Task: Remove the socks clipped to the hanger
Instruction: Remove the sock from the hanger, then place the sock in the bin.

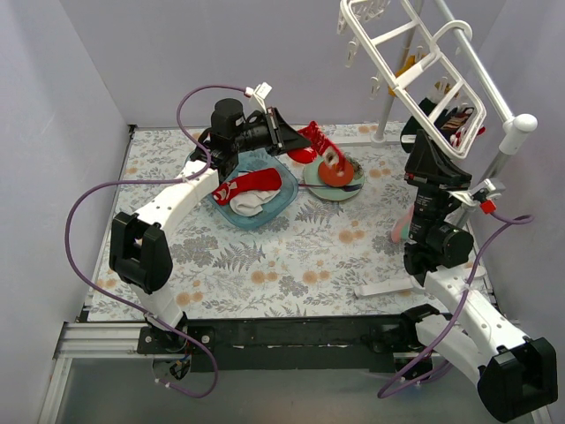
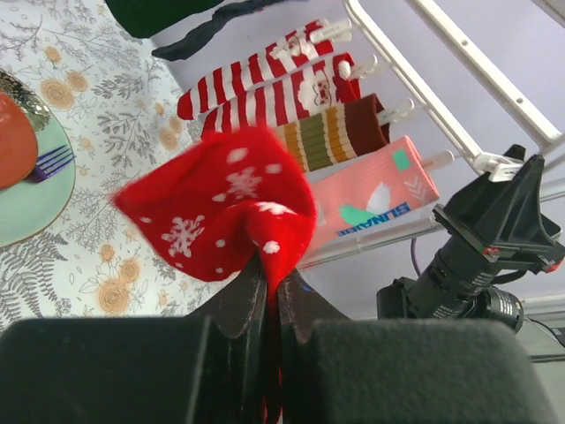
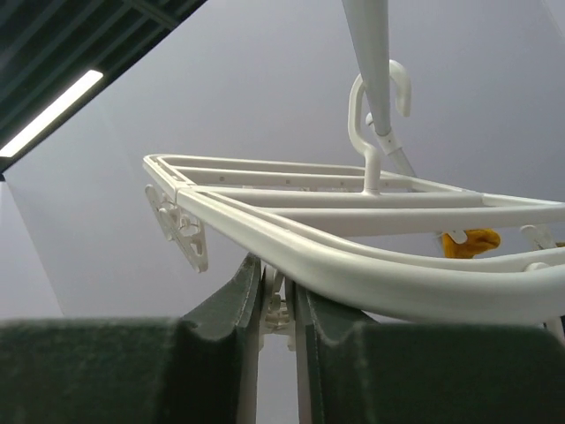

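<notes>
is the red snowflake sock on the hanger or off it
Off. The left gripper is shut on the red snowflake sock, clear of the hanger, where striped socks and a pink sock hang clipped.

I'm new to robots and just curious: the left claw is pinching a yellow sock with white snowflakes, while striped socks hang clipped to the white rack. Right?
Not quite. The sock in the left gripper is red with white snowflakes, not yellow; the left wrist view shows it. The striped socks do hang clipped to the white rack.

Overhead view, close wrist views (hanger (image 3: 397, 283) shared)
</notes>
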Motion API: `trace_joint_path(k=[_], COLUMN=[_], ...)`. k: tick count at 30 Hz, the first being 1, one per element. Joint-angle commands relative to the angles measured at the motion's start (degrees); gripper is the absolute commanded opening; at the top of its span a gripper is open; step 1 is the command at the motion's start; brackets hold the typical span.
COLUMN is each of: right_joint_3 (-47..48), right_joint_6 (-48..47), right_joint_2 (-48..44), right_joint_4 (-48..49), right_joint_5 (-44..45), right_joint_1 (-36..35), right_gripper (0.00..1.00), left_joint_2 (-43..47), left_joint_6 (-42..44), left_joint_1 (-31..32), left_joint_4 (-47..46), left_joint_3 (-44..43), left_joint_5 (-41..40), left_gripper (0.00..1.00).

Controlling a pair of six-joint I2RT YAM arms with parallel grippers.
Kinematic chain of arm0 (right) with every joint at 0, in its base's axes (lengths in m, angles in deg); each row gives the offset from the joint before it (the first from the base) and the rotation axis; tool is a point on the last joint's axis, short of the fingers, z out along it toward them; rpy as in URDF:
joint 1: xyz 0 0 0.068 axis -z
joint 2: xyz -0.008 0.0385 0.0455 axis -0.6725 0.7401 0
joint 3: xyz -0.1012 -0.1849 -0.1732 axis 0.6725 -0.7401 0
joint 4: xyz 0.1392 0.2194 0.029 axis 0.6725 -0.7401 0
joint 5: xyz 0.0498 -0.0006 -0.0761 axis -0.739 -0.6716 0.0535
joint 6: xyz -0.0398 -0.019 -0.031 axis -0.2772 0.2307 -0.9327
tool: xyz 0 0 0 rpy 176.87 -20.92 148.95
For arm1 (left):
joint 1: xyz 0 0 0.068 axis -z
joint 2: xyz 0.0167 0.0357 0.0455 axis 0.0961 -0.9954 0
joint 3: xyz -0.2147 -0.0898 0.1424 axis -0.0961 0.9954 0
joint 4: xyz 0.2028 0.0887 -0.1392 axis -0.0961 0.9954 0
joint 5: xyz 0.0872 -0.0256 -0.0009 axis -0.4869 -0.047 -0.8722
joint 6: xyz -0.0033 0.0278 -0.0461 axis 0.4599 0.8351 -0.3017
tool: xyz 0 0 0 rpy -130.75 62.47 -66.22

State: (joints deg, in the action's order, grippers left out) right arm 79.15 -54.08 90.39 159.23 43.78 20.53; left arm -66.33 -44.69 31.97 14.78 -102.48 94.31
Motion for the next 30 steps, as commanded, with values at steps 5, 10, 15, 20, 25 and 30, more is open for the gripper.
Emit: trace_joint_path(k=[5, 10, 15, 20, 25, 30], right_joint_3=[3.9, 4.3, 7.1, 11.8, 18.0, 23.1], right_joint_6=[-0.1, 0.1, 0.0, -1.4, -3.3, -4.9], right_joint_2=[-1.0, -1.0, -0.2, 1.3, 3.7, 7.6], right_joint_4=[0.3, -1.2, -7.2, -16.2, -25.8, -32.6], right_joint_5=[0.1, -0.4, -2.6, -4.9, -7.4, -9.8], right_joint_1=[0.2, 0.2, 0.1, 0.1, 0.0, 0.0], right_gripper=[0.06, 0.04, 0.01, 0.01, 0.01, 0.01], left_joint_2=[0.8, 2.1, 3.5, 4.6, 4.7, 4.1], left_joint_6=[-0.3, 1.8, 3.0, 3.6, 3.7, 4.3], left_joint_1=[-0.7, -0.9, -2.5, -4.1, -6.9, -8.4], left_joint_4=[0.3, 4.5, 6.3, 6.6, 6.8, 7.4], left_joint_3=[0.2, 0.7, 3.4, 6.6, 8.5, 10.3], left_joint_5=[-2.7, -10.6, -22.2, -28.6, -32.8, -37.2], left_gripper=[0.0, 0.0, 0.0, 0.0, 0.0, 0.0])
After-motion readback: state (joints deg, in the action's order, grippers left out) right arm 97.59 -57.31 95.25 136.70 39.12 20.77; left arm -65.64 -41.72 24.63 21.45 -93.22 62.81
